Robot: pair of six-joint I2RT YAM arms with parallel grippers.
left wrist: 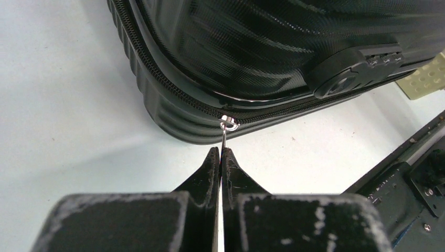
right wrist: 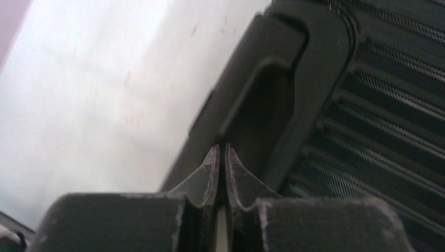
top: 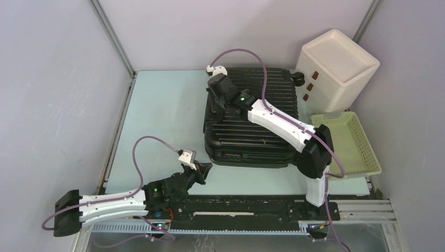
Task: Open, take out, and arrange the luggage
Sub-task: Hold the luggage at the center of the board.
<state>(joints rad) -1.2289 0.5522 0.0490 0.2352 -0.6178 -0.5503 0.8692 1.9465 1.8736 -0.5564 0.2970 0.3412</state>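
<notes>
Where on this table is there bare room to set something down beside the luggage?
The widest bare patch of table lies left of the luggage, up to its left and back edges. A narrow strip runs between luggage and front rail. The right is crowded: white drawer box, yellow basket.

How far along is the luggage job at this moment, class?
Done: nothing yet; the luggage lies closed on the table. In hand: the left gripper pinches the zip pull, and the right gripper is by the side handle. Left: unzipping, opening, taking out, arranging.
</notes>
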